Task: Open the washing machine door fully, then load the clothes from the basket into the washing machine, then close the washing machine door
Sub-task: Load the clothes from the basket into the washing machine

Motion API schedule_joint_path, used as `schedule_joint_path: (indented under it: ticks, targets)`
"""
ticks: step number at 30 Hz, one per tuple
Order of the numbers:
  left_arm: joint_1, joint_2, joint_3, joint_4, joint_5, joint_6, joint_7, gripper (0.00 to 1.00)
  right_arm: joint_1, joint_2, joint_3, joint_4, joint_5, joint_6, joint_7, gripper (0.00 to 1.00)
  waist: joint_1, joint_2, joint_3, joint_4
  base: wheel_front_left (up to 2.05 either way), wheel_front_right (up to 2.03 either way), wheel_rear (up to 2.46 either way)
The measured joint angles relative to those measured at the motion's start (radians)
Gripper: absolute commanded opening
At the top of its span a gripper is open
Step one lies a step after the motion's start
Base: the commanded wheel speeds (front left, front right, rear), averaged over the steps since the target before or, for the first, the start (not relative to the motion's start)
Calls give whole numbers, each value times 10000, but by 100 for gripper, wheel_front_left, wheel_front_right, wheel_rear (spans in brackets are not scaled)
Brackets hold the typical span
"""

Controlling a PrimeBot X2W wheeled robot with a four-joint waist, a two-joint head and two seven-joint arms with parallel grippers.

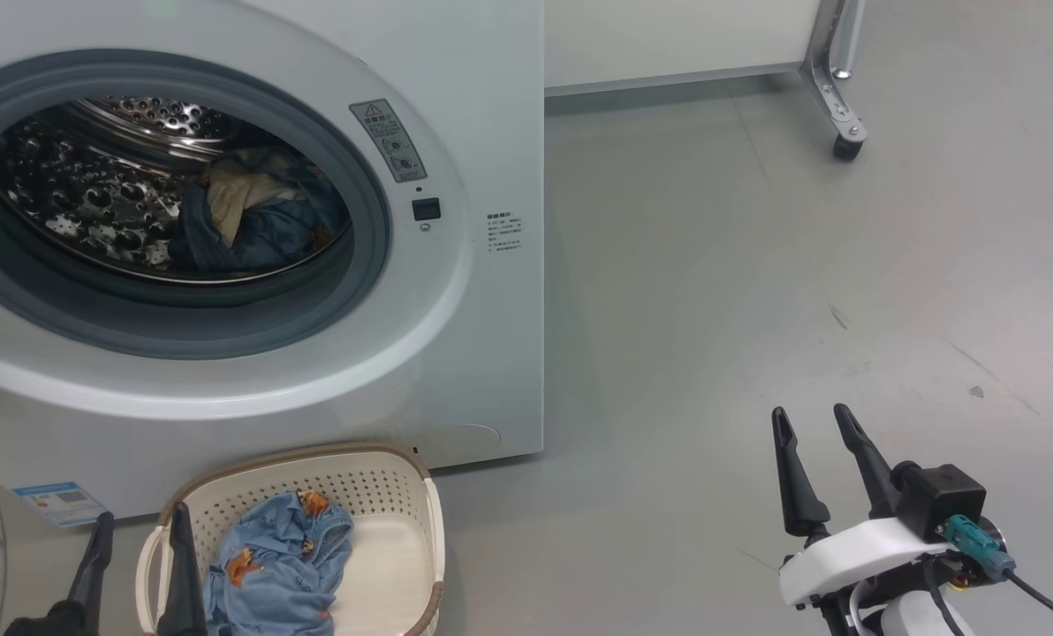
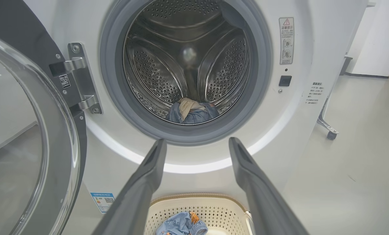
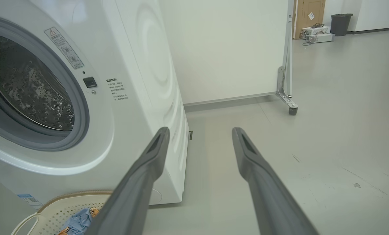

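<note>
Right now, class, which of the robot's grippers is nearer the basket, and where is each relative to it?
Left. The left gripper hangs at the left end of the basket, jaws open. The right gripper is far off to its right, above the floor, jaws open too.

Head view looks down; both wrist views, lower, share its washing machine (image 1: pixel 491 132) and basket (image 1: pixel 376 495).

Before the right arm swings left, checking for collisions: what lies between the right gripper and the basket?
Just bare grey floor between the right gripper and the basket, per the head view.
</note>
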Motion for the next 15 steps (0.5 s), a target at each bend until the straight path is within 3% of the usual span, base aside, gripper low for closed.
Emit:
schedule_joint_path:
  ticks: [15]
  targets:
    - [147,2,-318,-86,-347,207,0,100,7,0,-19,-163,-8,0,0,100,0,0,224,63,0,0,0]
